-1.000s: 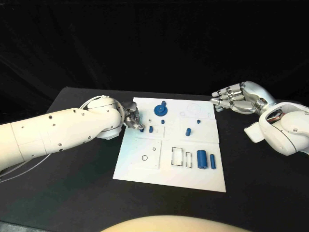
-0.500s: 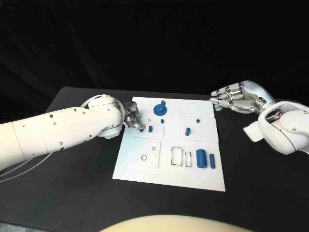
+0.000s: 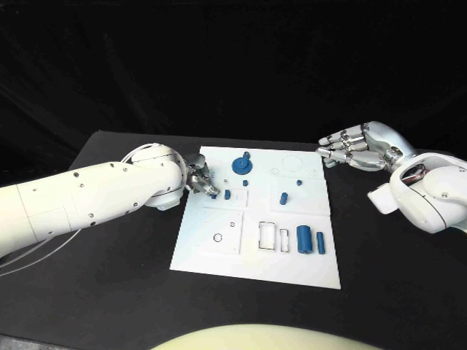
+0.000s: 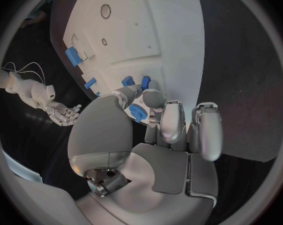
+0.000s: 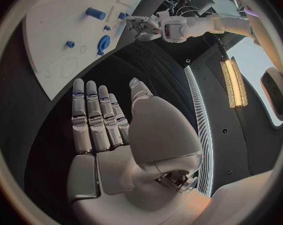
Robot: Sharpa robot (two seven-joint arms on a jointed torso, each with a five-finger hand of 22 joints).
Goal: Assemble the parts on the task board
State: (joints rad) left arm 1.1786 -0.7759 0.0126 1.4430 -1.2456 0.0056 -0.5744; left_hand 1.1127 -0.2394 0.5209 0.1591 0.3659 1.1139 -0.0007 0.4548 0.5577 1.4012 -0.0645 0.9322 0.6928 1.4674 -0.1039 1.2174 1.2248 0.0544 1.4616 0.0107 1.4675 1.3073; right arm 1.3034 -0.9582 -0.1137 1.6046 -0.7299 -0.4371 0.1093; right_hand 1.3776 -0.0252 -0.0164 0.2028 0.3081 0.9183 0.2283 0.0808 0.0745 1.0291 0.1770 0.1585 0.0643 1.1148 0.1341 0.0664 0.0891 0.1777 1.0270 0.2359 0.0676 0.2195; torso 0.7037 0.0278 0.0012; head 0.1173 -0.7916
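On the black table (image 3: 107, 292) lies the white task board (image 3: 257, 240), right in the middle of the head view. Near the board's 12 o'clock edge sits a round blue part (image 3: 242, 167) with a little knob on it. Just under that, toward 6 o'clock, is a tiny blue peg (image 3: 246, 183). At about 9 o'clock from the peg, the left hand (image 3: 201, 180) hangs over the board's edge, with its fingers bent in close around a small blue part (image 3: 214, 195). The left wrist view shows the fingertips (image 4: 153, 98) bunched up tight next to small blue pieces, but I cannot tell if the hand is really holding one or just touching it. Another short blue part (image 3: 228, 195) stands just beside the hand, toward 3 o'clock. A slanted blue part (image 3: 283, 197) sits near the board's middle. Toward 5 o'clock on the board there are box shapes drawn in black. Beside them lie two blue parts: a fat blue block (image 3: 304, 240) and a thin blue bar (image 3: 319, 241) side by side. The boxes next to them, toward 9 o'clock, are just outlines. The right hand (image 3: 357, 152) floats off the board at about 2 o'clock. Its fingers are slightly bent and close together, and it holds nothing.
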